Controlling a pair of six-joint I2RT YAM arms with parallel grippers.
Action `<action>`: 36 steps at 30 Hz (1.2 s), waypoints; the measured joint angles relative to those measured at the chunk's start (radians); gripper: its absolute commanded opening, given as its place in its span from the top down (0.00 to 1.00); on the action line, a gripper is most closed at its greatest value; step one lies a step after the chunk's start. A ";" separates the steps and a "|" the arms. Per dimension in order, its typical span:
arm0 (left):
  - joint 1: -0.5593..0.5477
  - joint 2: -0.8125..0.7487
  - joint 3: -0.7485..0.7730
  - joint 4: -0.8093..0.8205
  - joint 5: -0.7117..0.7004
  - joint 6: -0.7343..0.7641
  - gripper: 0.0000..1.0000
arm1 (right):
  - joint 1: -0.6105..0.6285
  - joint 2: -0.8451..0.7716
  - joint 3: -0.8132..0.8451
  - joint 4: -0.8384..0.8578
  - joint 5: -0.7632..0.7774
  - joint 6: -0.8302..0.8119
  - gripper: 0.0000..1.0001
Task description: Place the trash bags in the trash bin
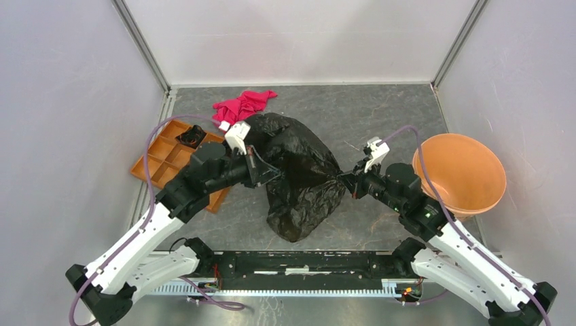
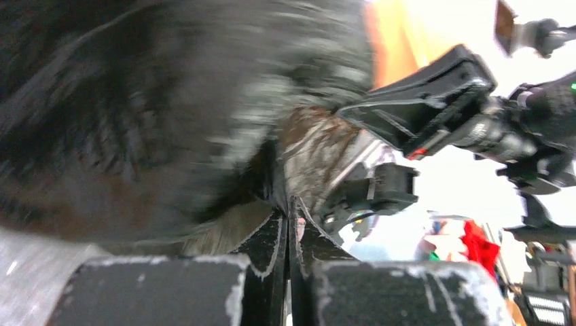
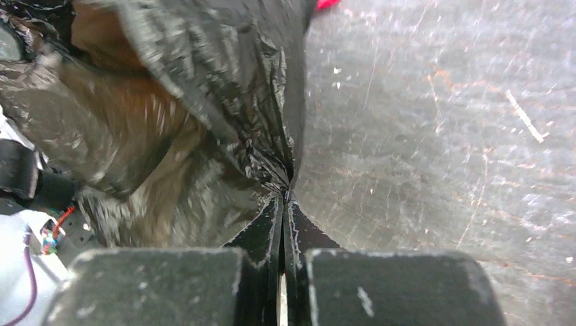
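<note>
A large shiny black trash bag (image 1: 299, 173) hangs stretched between both arms over the middle of the table. My left gripper (image 1: 266, 170) is shut on its left edge; in the left wrist view the closed gripper (image 2: 291, 204) pinches the film (image 2: 170, 102). My right gripper (image 1: 345, 178) is shut on its right corner; in the right wrist view the gripper (image 3: 285, 197) clamps the gathered film (image 3: 204, 102). The terracotta-orange trash bin (image 1: 462, 173) stands upright at the right, just behind my right arm, its mouth facing the camera.
A pink-red cloth (image 1: 243, 105) lies at the back, behind the bag. A flat orange tray with square compartments (image 1: 166, 159) sits at the left under my left arm, with a small black object (image 1: 191, 137) in one cell. White walls close in on both sides.
</note>
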 measured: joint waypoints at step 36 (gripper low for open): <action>0.001 0.033 0.208 0.037 -0.330 0.232 0.98 | -0.001 0.218 0.514 -0.373 0.298 -0.213 0.02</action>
